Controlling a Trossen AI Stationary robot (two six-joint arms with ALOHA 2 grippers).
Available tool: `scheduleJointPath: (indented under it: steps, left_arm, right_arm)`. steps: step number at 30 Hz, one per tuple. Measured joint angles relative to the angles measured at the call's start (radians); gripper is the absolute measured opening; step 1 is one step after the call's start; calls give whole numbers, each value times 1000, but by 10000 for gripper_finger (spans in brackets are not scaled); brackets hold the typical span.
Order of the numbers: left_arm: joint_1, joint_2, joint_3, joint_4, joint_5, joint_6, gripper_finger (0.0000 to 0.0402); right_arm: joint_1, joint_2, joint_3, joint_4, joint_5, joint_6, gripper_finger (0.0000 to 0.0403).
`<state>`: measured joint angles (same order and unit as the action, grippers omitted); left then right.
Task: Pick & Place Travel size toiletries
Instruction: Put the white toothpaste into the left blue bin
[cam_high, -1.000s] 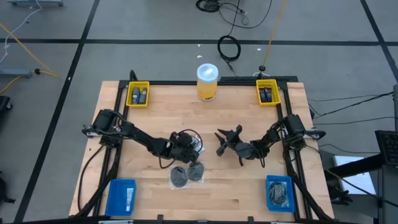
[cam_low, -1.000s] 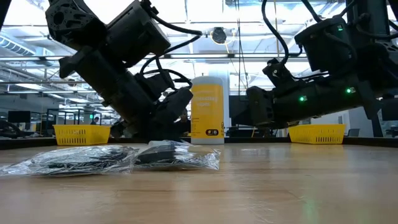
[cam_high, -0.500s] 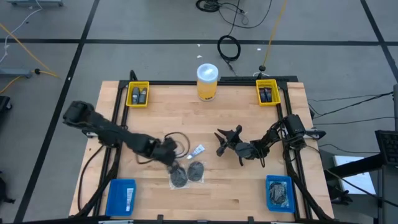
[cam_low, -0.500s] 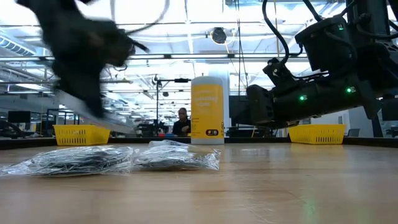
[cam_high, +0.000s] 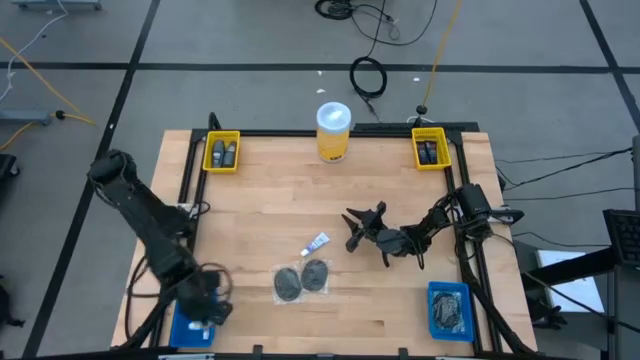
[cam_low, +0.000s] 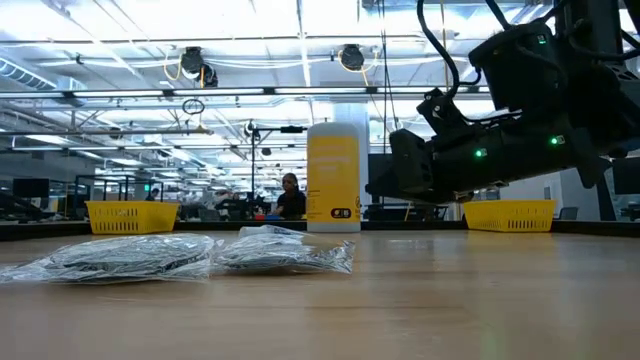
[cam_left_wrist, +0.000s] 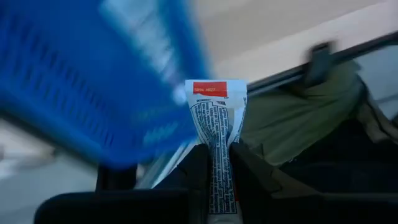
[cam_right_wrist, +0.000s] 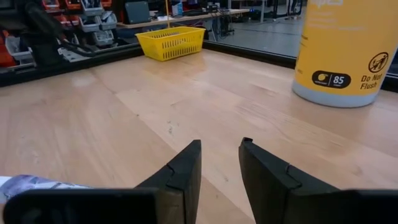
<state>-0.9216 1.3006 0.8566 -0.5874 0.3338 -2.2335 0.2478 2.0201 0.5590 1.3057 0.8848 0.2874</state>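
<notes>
Spanning the scene, the light wooden table (cam_high: 260, 210) carries a large yellow jar with a white lid (cam_high: 334, 132) at its far edge. The left gripper (cam_high: 205, 308) hangs over the blue plastic bin (cam_high: 183, 312) at the near left corner, fingers (cam_left_wrist: 198, 177) clamped on a slim white printed tube (cam_left_wrist: 214, 134). The right gripper (cam_high: 352, 228) hovers mid-table, fingers (cam_right_wrist: 180, 168) slightly apart, holding nothing. Two grey mesh discs in clear wrap (cam_high: 301, 279) lie between the arms, a second small white tube (cam_high: 317, 241) just beside them.
</notes>
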Motion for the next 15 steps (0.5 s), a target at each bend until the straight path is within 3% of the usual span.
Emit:
scheduleJointPath:
  steps: [6, 15]
  left_arm:
    - [-185, 20, 0, -36, -33, -318, 51]
    - [-224, 85, 3, -191, -87, -304, 51]
  right_arm:
    - [0, 0, 7, -1, -25, 0, 100]
    - [-2, 0, 8, 7, -31, 0, 100]
